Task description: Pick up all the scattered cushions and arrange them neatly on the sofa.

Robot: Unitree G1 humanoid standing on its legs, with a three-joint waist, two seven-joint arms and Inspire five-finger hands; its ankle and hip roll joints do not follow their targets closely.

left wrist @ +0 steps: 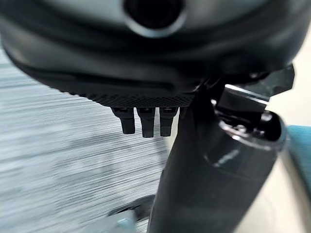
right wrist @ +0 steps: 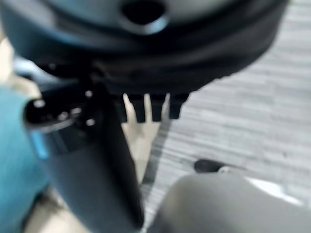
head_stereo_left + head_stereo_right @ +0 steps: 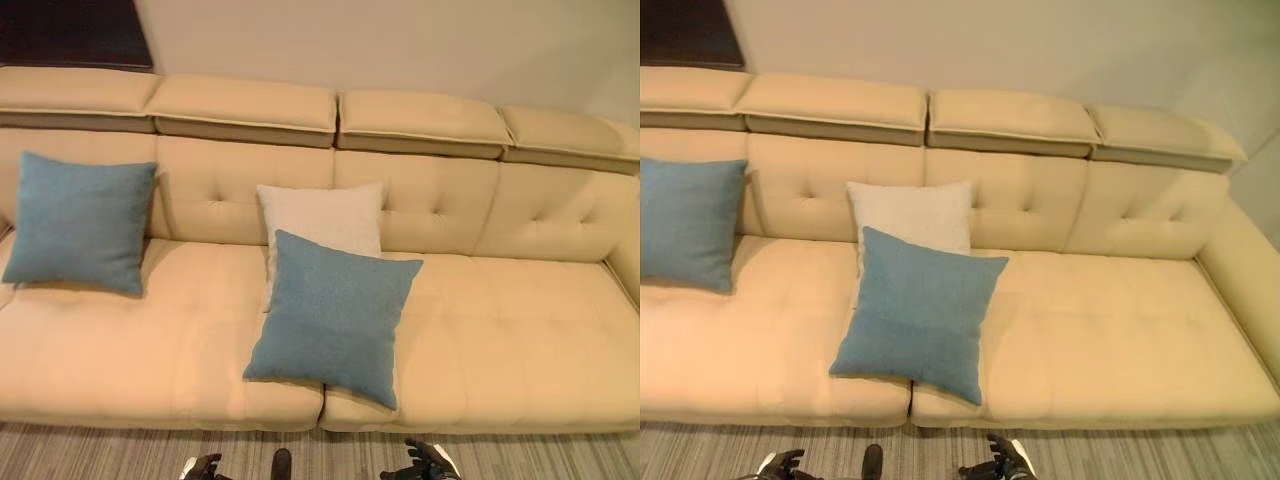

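**Stock on the sofa: three cushions, two hands empty**

- Sofa (image 3: 480, 330), one: cream, tufted, with four headrest sections along the back. You see it spanning the head views, standing on a grey striped floor (image 3: 100, 455).
- Blue cushions, two. The left blue cushion (image 3: 78, 222) leans upright against the backrest at the sofa's left end. The front blue cushion (image 3: 333, 315) lies tilted on the seat near the middle, its lower corner reaching the seat's front edge.
- White cushion (image 3: 325, 215), one: upright against the backrest, directly behind the front blue cushion, which overlaps its lower part.
- Left hand (image 1: 143, 121), one: low over the floor before the sofa, fingers hanging straight, nothing in them.
- Right hand (image 2: 155, 109), one: likewise low by the sofa's front, fingers extended downward, holding nothing.

You have all three cushions on the sofa, none in either hand.
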